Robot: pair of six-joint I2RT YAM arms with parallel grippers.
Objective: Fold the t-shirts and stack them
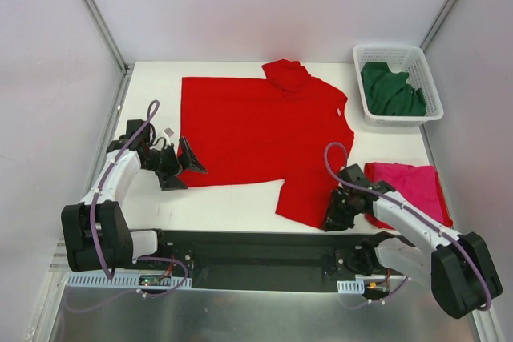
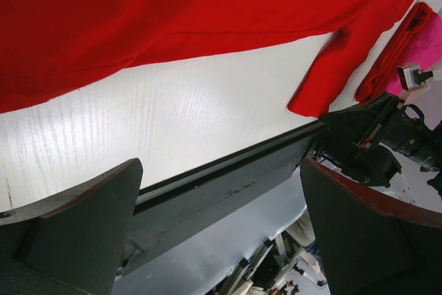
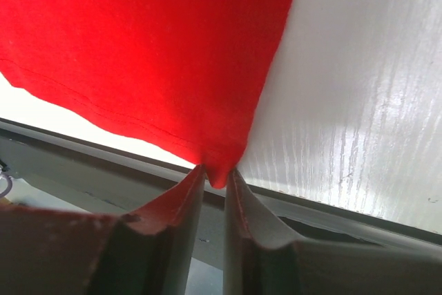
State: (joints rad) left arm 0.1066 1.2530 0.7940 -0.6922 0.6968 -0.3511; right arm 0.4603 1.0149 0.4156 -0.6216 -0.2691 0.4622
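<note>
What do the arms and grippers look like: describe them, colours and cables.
Both arms, left arm and right arm, have white links, black joints and black bases. A purple cable runs along each. The left gripper and right gripper are black, with dark fingers edged reddish.

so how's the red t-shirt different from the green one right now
The red t-shirt lies spread out on the table; the green t-shirt sits bunched up in the white basket. The right pincer pinches the red t-shirt's near corner, while nothing touches the green t-shirt. Neither is neatly folded.
</note>
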